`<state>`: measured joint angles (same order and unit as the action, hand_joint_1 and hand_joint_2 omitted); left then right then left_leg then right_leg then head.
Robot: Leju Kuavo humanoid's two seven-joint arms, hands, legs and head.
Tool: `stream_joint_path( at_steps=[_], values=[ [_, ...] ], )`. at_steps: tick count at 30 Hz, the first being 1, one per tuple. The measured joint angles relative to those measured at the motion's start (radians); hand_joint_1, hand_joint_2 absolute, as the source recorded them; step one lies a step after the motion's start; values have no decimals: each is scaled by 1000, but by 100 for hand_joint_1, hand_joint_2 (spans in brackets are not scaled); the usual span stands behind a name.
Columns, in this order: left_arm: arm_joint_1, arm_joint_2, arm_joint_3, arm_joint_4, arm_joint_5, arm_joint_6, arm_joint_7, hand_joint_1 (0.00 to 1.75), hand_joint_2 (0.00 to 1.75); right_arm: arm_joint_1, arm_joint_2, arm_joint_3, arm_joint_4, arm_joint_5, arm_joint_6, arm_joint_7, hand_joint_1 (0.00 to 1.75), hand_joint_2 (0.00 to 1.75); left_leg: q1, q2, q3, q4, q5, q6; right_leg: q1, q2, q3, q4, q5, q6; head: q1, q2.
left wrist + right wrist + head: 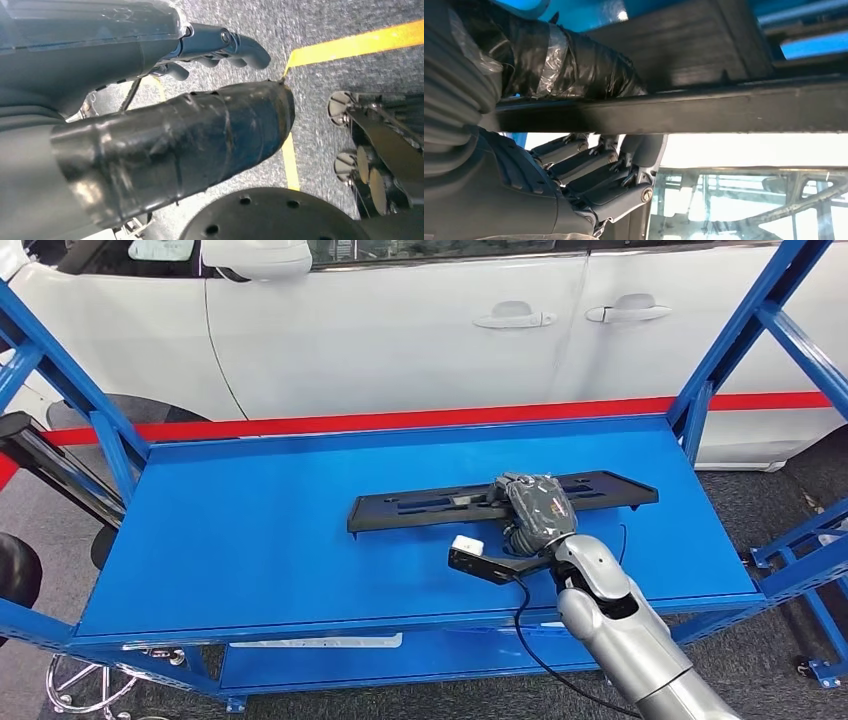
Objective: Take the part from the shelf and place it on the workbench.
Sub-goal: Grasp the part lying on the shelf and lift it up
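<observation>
A long flat black part lies across the blue shelf deck, slightly right of centre. My right hand sits on the part right of its middle. In the right wrist view the taped thumb lies on one side of the part's long edge and the dark fingers curl in on the other side, so the hand grips it. My left hand hangs over the grey floor, its fingers loosely extended and holding nothing.
A white car stands close behind the shelf. Blue slanted uprights frame both ends of the deck. A lower shelf carries a pale strip. A yellow line crosses the floor near chrome castors.
</observation>
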<state>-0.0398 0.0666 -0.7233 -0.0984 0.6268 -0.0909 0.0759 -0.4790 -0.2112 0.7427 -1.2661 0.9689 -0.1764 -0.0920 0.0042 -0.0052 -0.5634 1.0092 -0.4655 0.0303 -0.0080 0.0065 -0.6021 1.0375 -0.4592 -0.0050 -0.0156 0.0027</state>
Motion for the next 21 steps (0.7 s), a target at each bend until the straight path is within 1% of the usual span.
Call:
stream_joint_path(
  at_steps=[2,6,10,14,15,19,21],
  values=[
    [0,0,0,0,0,0,0,0,0,0,-4,-2,-5,0,-1,-1,175,175,0,0,1,-1,0,-5,0,0,0,0,-1,-1,0,0],
    [0,1,0,0,0,0,0,0,175,-3,-10,-5,-10,0,-2,-2,175,175,0,0,4,-2,-1,-9,0,0,4,1,-1,-2,0,0],
    [0,1,0,0,0,0,0,0,175,-5,-13,-5,-11,0,-2,-3,175,175,0,0,5,-2,-1,-11,0,0,6,0,-1,-2,0,0],
    [0,2,0,-2,2,-1,-2,0,0,-6,-18,-5,-15,0,-1,-5,175,175,-2,0,5,-1,-1,-11,0,0,7,0,-1,-2,0,0],
    [0,2,0,-3,3,-1,-2,0,0,-7,-19,-5,-16,0,-1,-5,175,175,-2,0,5,0,-1,-11,-1,0,7,0,-1,-2,0,0],
    [0,3,0,-6,9,-2,-5,0,175,-6,-24,-5,-16,-1,0,-5,175,175,-2,0,5,1,-2,-11,-2,0,8,0,-1,-2,0,0],
    [0,3,0,-7,15,-2,-7,0,175,-6,-26,-5,-16,-2,0,-5,175,175,-2,0,5,2,-2,-11,-2,0,8,0,-1,-2,0,0]
  ],
)
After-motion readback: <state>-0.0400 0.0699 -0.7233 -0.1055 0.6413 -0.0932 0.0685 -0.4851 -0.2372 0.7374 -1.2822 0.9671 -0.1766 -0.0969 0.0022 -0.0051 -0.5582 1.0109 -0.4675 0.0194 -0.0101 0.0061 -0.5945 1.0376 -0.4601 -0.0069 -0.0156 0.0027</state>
